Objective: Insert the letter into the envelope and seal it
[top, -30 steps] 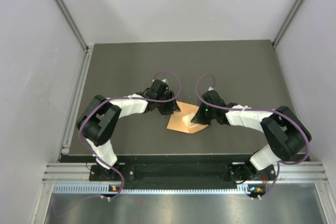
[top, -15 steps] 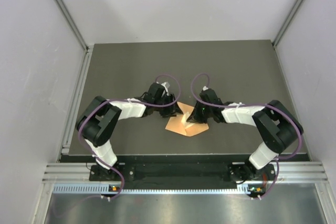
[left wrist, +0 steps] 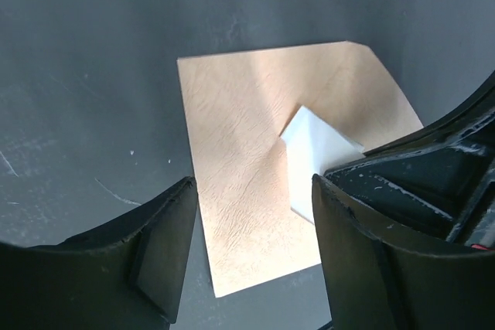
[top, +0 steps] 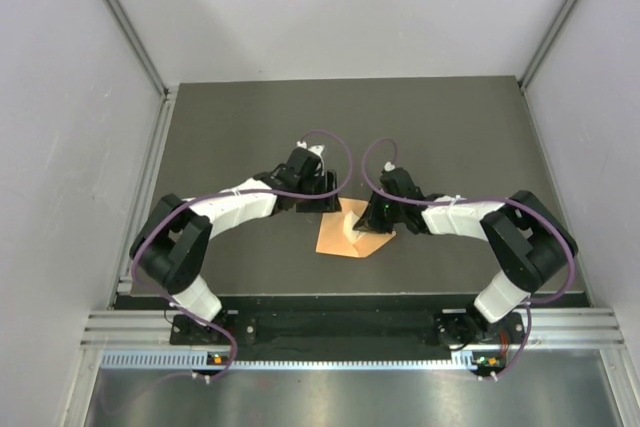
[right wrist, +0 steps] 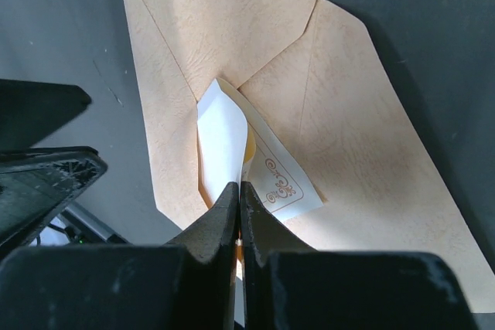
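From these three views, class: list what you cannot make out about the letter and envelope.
1. Right wrist: lower end of the letter, hidden behind the right gripper shut on it.
2. Left wrist: lower right of the envelope, covered by the right gripper.
3. Right wrist: envelope's lower right corner, cut off by the frame.
4. Top external: the letter's print, too small.

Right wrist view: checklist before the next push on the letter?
1. Right gripper grip: ok, shut on the thin pale paper letter.
2. Letter inside the small orange paper envelope: not ok, only partly tucked in.
3. Envelope flat on the dark table: ok.
4. Left gripper bracing the envelope: not ok, open and holding nothing.
5. Left fingers touching the envelope: no.
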{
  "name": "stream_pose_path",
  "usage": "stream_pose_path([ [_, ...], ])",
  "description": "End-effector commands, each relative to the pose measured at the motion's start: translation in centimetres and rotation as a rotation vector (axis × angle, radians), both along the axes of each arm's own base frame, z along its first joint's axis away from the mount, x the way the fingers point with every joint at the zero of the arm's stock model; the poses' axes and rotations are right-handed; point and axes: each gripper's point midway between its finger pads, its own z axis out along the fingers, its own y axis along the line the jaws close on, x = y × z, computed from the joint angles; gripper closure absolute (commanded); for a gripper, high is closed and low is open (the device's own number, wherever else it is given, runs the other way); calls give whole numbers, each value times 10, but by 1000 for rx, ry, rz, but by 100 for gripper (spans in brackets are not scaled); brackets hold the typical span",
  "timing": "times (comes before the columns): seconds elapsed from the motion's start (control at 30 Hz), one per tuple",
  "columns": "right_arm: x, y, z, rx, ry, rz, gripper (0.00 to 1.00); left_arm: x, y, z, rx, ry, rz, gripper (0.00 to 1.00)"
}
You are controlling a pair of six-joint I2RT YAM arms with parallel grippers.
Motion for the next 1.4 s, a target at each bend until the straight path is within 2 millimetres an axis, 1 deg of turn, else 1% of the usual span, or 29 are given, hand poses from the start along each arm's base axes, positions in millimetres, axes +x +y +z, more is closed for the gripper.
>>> stream_pose_path([
  [0.0, 11, 11, 23, 51, -83, 47, 100, -3, 4, 13, 170, -69, -84, 34],
  [0.03, 10, 11, 23, 49, -83, 53, 100, -11, -4, 8, 185, -56, -119, 34],
  [0.07, 10, 11, 23, 48, -87, 52, 100, -11, -10, 10, 189, -56, -130, 34],
  [0.1, 11, 11, 23, 47, -89, 52, 100, -14, -11, 7, 205, -39, -145, 34],
  [0.13, 11, 11, 24, 47, -90, 51, 100, -19, -13, -1, 226, -13, -161, 34],
  [0.17, 11, 11, 25, 46, -92, 50, 100, -18, -17, 0, 230, -10, -163, 34],
  [0.2, 13, 10, 26, 42, -95, 43, 100, -20, -12, -5, 271, 2, -153, 34],
  [0.23, 12, 8, 24, 34, -89, 39, 100, -24, -14, -12, 291, 19, -163, 34],
  [0.27, 12, 8, 24, 34, -85, 34, 100, -24, -17, -12, 299, 20, -164, 34],
  [0.33, 12, 8, 23, 42, -82, 31, 100, -31, -15, -22, 349, 50, -157, 34],
  [0.37, 11, 9, 24, 46, -80, 35, 100, -29, -17, -20, 361, 49, -143, 34],
  [0.4, 10, 10, 25, 53, -81, 38, 100, -28, -15, -26, 392, 56, -117, 36],
  [0.43, 8, 10, 24, 57, -79, 39, 100, -31, -15, -28, 412, 59, -112, 37],
  [0.53, 6, 10, 23, 75, -81, 37, 100, -32, -19, -32, 450, 40, -84, 42],
  [0.57, 7, 11, 25, 86, -89, 37, 100, -32, -21, -30, 462, 35, -79, 43],
  [0.6, 5, 12, 26, 93, -91, 40, 100, -36, -22, -34, 487, 38, -82, 44],
  [0.63, 5, 11, 25, 92, -90, 38, 100, -31, -21, -32, 512, 11, -66, 44],
  [0.77, 5, 11, 28, 99, -100, 38, 100, -39, -19, -40, 556, 34, -89, 45],
  [0.93, 5, 12, 30, 118, -98, 26, 100, -44, -30, -40, 548, 25, -100, 46],
  [1.0, 3, 13, 30, 124, -94, 27, 100, -44, -30, -41, 569, 12, -83, 51],
  [1.07, 2, 12, 29, 126, -90, 26, 100, -41, -30, -36, 584, -7, -68, 55],
  [1.1, 0, 11, 28, 123, -87, 26, 100, -40, -31, -35, 586, -19, -60, 61],
  [1.17, -1, 9, 27, 121, -81, 20, 100, -38, -33, -31, 580, -31, -48, 67],
  [1.2, -2, 9, 28, 120, -81, 21, 100, -37, -34, -28, 575, -39, -41, 74],
  [1.27, -2, 8, 29, 118, -84, 22, 100, -37, -37, -25, 561, -48, -37, 79],
  [1.3, -3, 7, 29, 117, -80, 21, 100, -36, -38, -22, 555, -56, -37, 85],
  [1.37, -4, 8, 30, 122, -79, 27, 100, -34, -38, -21, 557, -67, -28, 88],
])
